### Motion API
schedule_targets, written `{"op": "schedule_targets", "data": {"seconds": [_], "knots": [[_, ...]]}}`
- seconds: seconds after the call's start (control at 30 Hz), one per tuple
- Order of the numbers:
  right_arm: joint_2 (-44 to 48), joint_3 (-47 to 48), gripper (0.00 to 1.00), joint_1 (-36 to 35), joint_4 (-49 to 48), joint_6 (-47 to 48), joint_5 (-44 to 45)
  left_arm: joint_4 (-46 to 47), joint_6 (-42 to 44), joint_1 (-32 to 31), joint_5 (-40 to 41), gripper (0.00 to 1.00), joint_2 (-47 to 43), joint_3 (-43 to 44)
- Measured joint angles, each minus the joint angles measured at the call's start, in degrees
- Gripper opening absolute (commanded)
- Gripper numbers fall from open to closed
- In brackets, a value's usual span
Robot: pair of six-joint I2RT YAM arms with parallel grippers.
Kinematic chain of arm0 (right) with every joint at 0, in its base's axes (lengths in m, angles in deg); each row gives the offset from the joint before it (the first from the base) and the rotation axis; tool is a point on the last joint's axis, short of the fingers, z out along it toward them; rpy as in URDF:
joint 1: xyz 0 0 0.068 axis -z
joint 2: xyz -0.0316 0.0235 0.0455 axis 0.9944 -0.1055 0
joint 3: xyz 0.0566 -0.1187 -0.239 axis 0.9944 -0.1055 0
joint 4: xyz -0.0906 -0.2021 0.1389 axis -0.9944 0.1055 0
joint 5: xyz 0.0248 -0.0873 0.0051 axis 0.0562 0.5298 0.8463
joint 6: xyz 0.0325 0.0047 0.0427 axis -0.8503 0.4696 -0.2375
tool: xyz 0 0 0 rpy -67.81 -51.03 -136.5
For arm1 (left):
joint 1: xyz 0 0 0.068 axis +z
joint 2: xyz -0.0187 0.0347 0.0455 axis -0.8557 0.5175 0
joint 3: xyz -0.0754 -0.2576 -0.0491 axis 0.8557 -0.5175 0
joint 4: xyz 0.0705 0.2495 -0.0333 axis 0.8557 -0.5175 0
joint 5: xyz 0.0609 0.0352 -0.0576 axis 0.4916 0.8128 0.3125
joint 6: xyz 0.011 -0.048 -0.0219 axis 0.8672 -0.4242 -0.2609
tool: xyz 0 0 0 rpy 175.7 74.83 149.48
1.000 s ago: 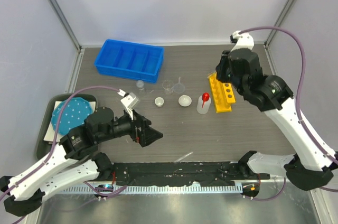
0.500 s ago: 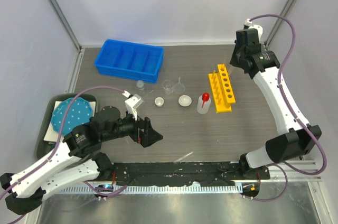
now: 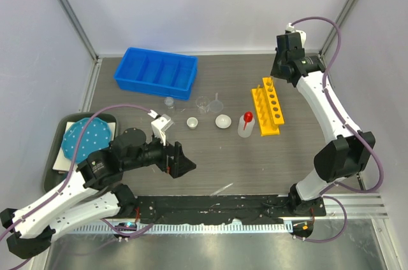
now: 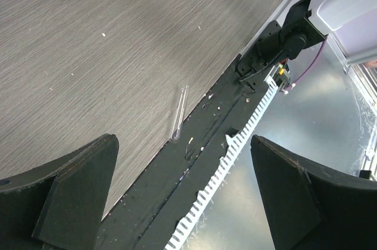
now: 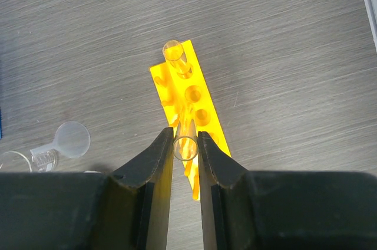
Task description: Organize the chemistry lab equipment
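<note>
Right fingers: narrow, clamped on a thin clear tube that is seen end-on at the centre of the wrist view.
Held tube: upright, open mouth toward the camera, over the far end of the yellow holed rack. Whether its lower end has entered a hole cannot be told.
Rack contents: one standing tube in the far end hole; the other visible holes look vacant.
Rack position: centre-right of the overhead view, long axis running away from the arm bases.
Left fingers: spread wide, holding nothing, poised well above the near part of the surface.
Loose tube: lying flat at the near edge of the surface, beside the black rail, at the lower centre of the overhead view.
Other equipment: funnel, white round dish and red-capped squeeze bottle grouped at the centre; blue divided tray at upper left.
Step in hand: judged to be loading tubes into the rack, this one being the second.
Next move calls for: centring the tube on a free hole, a straight descent, and release only once it is seated. A tilted entry could jam or tip the thin tube.
Hidden or unclear: the held tube's lower end, the rack's near end behind the right fingers, and the small beakers, which are too faint overhead to count reliably.
</note>
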Motion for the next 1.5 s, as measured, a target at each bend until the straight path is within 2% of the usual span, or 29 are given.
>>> {"op": "schedule_targets", "data": {"seconds": [1.5], "knots": [[-12.68, -1.55, 0.13, 2.19, -4.72, 1.07, -4.68, -0.57, 0.07, 0.0, 0.13, 1.0, 1.79, -0.02]]}}
